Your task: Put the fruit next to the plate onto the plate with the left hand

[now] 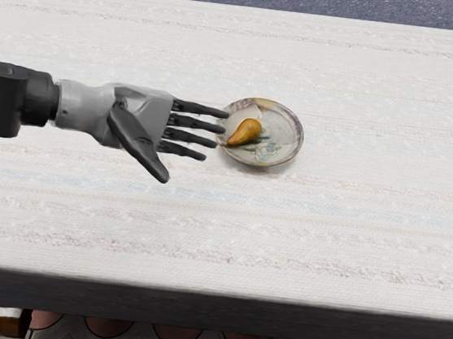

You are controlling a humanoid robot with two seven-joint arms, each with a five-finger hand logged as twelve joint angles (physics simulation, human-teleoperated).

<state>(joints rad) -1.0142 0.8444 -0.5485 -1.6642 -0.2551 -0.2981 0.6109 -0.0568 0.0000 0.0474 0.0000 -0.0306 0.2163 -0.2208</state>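
Your left hand point(146, 123) reaches in from the left edge with its fingers point(195, 123) stretched out straight and slightly spread, thumb angled down, and it holds nothing. Just beyond the fingertips, the pear point(245, 132) lies on its side on the plate point(291, 124), in the half nearer the hand, with a small gap between it and the fingers. The uppermost fingertip overlaps the plate's near rim; you cannot tell whether it touches. The plate sits on the white table point(283, 250).
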